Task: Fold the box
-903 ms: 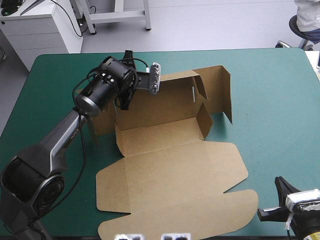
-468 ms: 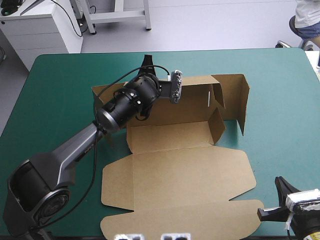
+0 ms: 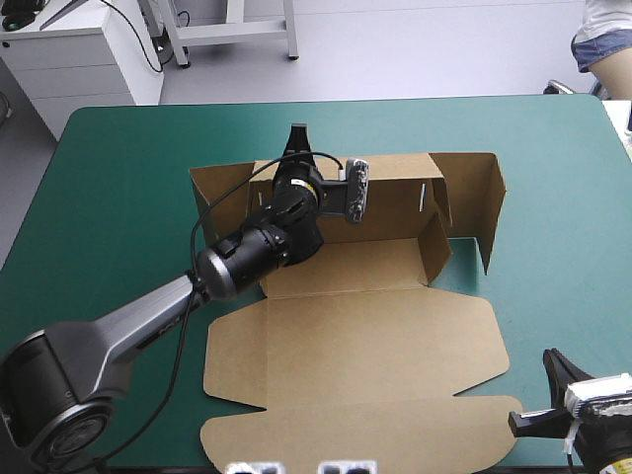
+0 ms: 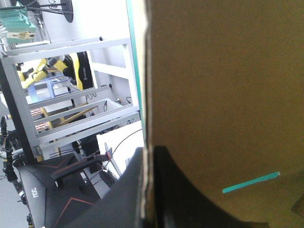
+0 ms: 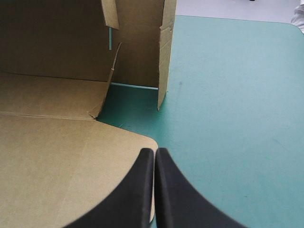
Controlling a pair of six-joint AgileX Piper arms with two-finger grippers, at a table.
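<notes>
The table [image 3: 109, 158] carries the box [image 3: 346, 267] about its middle, the board reaching to the near edge. Bare teal-green cover [image 3: 563, 247] lies on the other sides, widest toward the left and right edges, so there looks to be ample room to slide or turn the board. The box seems partway made. Its long back wall [image 3: 395, 197] stands upright on the far side, a side wall [image 3: 474, 193] stands toward the right edge and a shorter one toward the left. The lid panel [image 3: 355, 341] and its tuck flap [image 3: 355, 434] lie flat toward the near edge. The side walls look loose, so tucking them is probably left. The left gripper [image 4: 148, 156] pinches the back wall's top rim, one black finger on each side. The right gripper [image 5: 155, 154], at the near right corner, is pressed together on nothing, close by the lid's rounded corner
</notes>
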